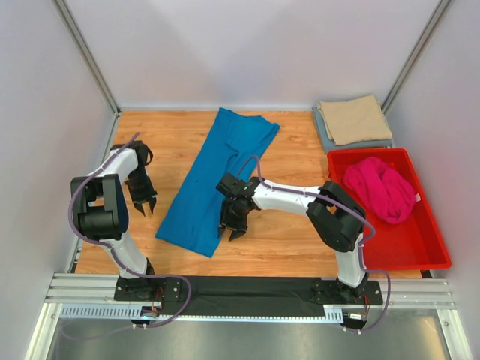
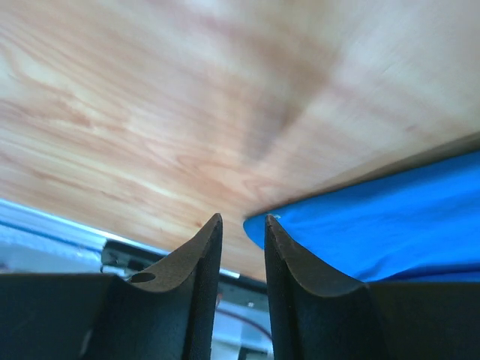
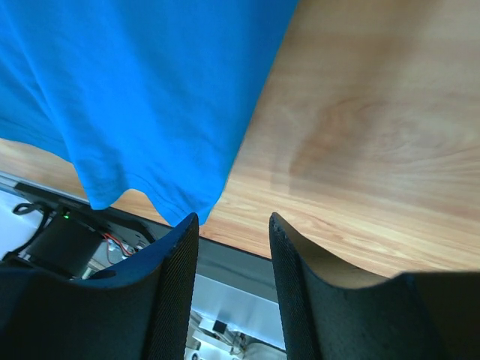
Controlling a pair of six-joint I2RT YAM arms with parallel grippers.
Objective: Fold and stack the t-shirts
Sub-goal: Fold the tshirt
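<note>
The bright blue t-shirt lies as a long folded strip slanting across the middle of the table; it also shows in the left wrist view and the right wrist view. The magenta pink t-shirt is bunched in the red bin. The tan beige t-shirt lies folded on the grey-blue t-shirt at the back right. My left gripper is open and empty, left of the blue shirt's near end. My right gripper is open and empty at the shirt's near right corner.
The red plastic bin stands at the right edge of the table. White walls with metal posts close off the back and sides. A black strip and metal rail run along the near edge by the arm bases.
</note>
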